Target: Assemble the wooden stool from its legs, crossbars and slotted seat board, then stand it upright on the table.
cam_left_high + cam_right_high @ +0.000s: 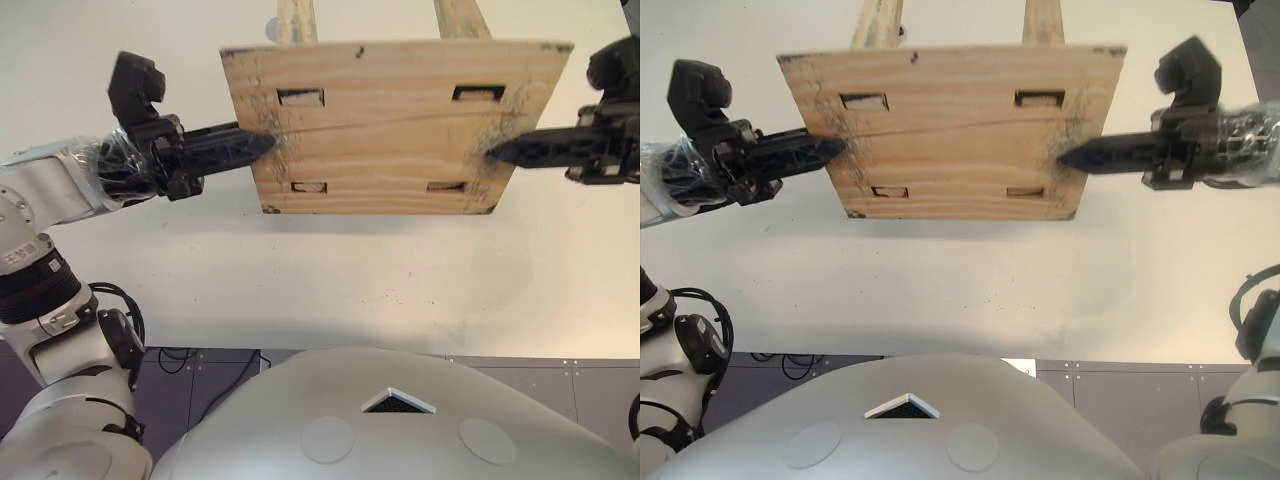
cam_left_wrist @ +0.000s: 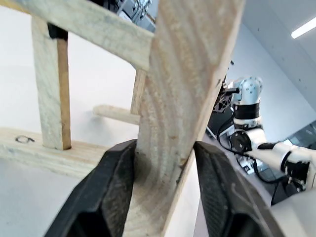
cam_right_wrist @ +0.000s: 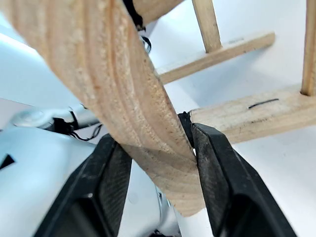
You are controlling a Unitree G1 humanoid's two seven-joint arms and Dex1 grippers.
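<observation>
The slotted seat board (image 1: 385, 125) of the wooden stool is held above the white table (image 1: 300, 290), tilted toward me, with leg ends showing in its four slots. Two legs (image 1: 297, 20) stick out behind its far edge. My left gripper (image 1: 262, 145) is shut on the board's left edge, and my right gripper (image 1: 1065, 157) is shut on the right edge. In the left wrist view the fingers (image 2: 106, 190) pinch the seat board (image 2: 182, 108), with legs and a crossbar (image 2: 89, 32) beyond. The right wrist view shows the fingers (image 3: 217, 173) clamped on the board (image 3: 113, 89).
The white table stretches under and around the stool, its front edge (image 1: 400, 352) close to me. Beyond that edge lies a grey floor (image 1: 540, 385) with cables. In the left wrist view my own right arm shows beyond the board.
</observation>
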